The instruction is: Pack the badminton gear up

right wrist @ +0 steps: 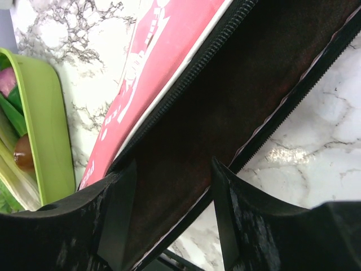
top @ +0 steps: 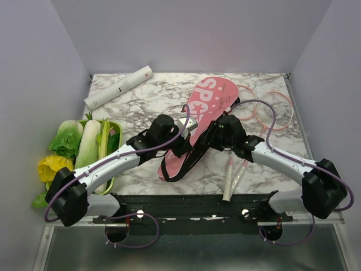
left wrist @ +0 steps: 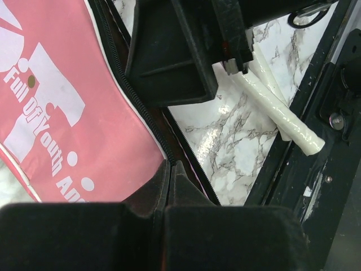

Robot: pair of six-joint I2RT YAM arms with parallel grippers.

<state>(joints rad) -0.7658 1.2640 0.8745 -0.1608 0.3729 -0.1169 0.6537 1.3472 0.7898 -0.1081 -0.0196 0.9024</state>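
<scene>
The long pink cover lettered "SPORT" lies slantwise mid-table, its zip open and dark inside showing in the right wrist view. My left gripper is shut on the cover's zip edge, fingertips meeting at the gripper's point. My right gripper is open, jaws straddling the cover's open mouth. Two pink-framed rackets lie to the right, pale handles toward the front, also seen in the left wrist view. The white tube lies back left. No shuttlecocks show.
A green tray of leafy vegetables sits at the left, its wall close in the right wrist view. Loose yellow and green leaves lie beside it. The black mounting rail runs along the front edge.
</scene>
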